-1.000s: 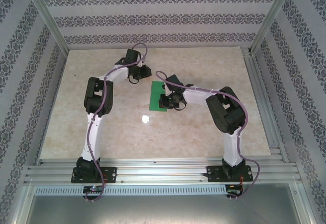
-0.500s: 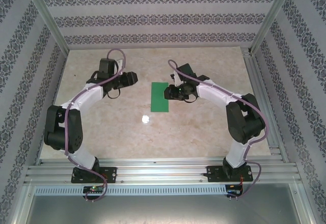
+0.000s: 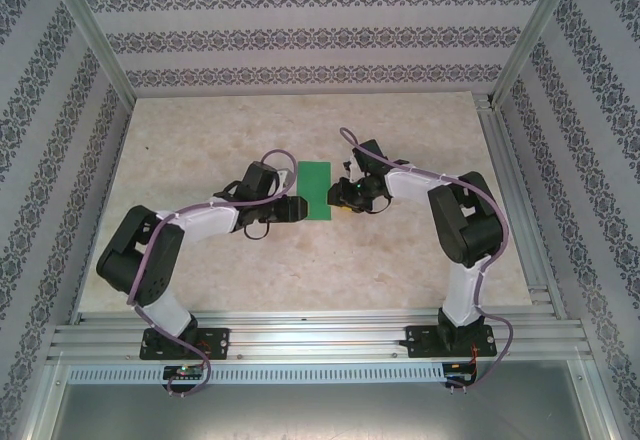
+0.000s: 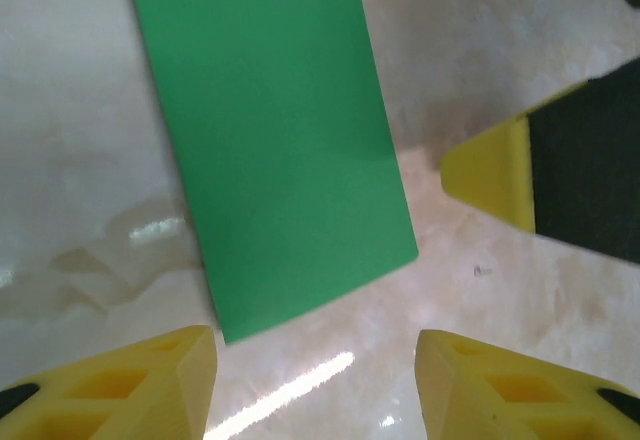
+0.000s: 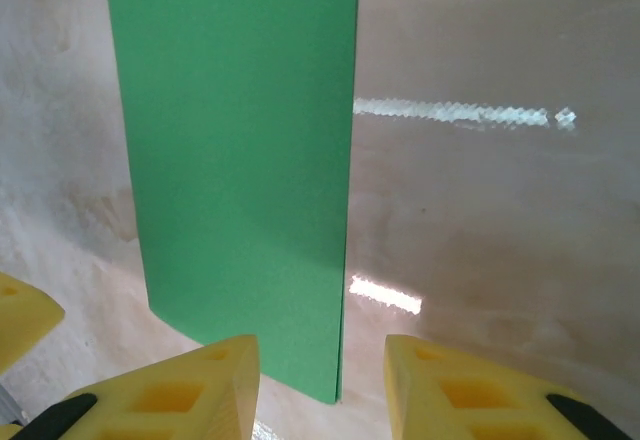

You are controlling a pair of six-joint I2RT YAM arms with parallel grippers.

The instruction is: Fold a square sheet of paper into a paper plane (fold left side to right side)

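Observation:
The square sheet of paper (image 3: 314,190) lies flat on the table as a narrow bright green rectangle, doubled over with its layered edge on the right (image 5: 240,160). My left gripper (image 3: 297,208) sits low at the sheet's near left corner, open, with bare table between its yellow fingers (image 4: 150,385); the sheet (image 4: 270,140) lies just ahead of them. My right gripper (image 3: 339,197) is at the near right edge, open. Its fingers (image 5: 470,390) straddle the sheet's near right corner without touching it. The paper plane is out of view.
The pale marble-patterned table (image 3: 200,140) has patterned walls on three sides. A metal rail (image 3: 510,200) runs along its right edge and the arms' mounting rails (image 3: 300,335) lie at the front. The right gripper's yellow fingertip (image 4: 495,170) shows close in the left wrist view.
The left arm swung from the back left of the table down to the sheet's near left corner and opened. The right gripper lifted off the sheet, opened, and settled at its right edge.

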